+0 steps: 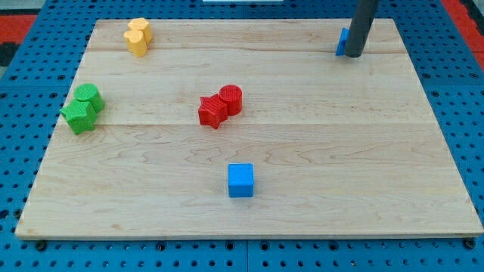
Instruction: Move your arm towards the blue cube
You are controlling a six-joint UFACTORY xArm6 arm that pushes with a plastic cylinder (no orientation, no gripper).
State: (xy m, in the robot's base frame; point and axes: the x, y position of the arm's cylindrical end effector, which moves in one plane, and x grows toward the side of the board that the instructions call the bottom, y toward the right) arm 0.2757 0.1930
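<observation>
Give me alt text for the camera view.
My tip rests at the board's top right, touching a partly hidden blue block, far from the blue cube near the bottom centre. Red, green and yellow blocks lie elsewhere.

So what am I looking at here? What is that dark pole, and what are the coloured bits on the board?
There is a single picture; where its camera sits is not recorded. The dark rod is the end of a robot arm; my tip slides on the pale wooden board and pushes blocks. It holds nothing. It stands at the view's top right, against a small blue block half hidden behind it. The blue cube lies near the bottom centre. There are also red blocks, green blocks and yellow blocks.
</observation>
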